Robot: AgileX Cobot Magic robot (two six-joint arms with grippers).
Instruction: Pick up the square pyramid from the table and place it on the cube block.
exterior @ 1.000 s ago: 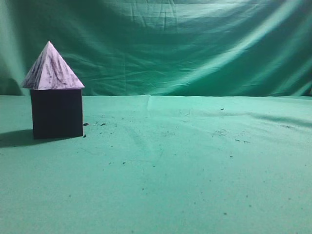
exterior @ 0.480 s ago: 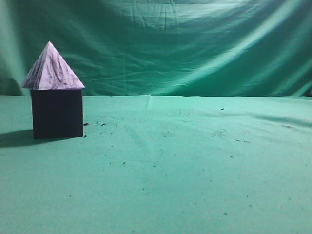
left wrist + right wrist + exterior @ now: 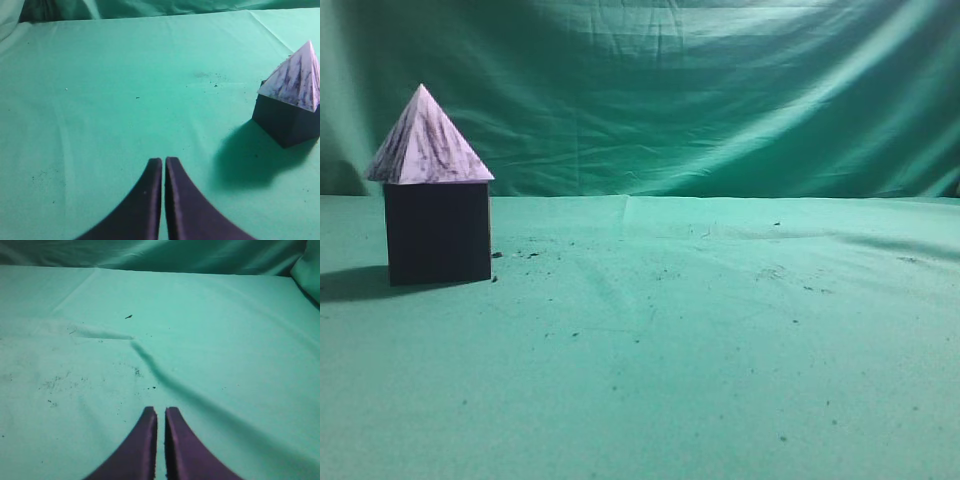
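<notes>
Backdrop cloth (image 3: 720, 90): wrinkled green, fills rear of ext. view; top edge cut off.
Table (image 3: 700, 370): green cloth w/ dark specks; near and side edges out of frame in all views.
Cube block (image 3: 438, 232): dark, upright on table at far left of ext. view; shadow falls to its left. Lower corner cropped at frame edge in L wrist view (image 3: 290, 122).
Square pyramid (image 3: 426, 140): white-lilac w/ dark streaks, seated base-down atop cube, apex up; base overhangs cube top on left.
Left gripper (image 3: 163, 162): fingers nearly touching, empty, well apart from stack; body cut off below frame.
Right gripper (image 3: 160, 412): fingers nearly touching, thin slit between, empty; over bare cloth near a crease (image 3: 150, 365).
</notes>
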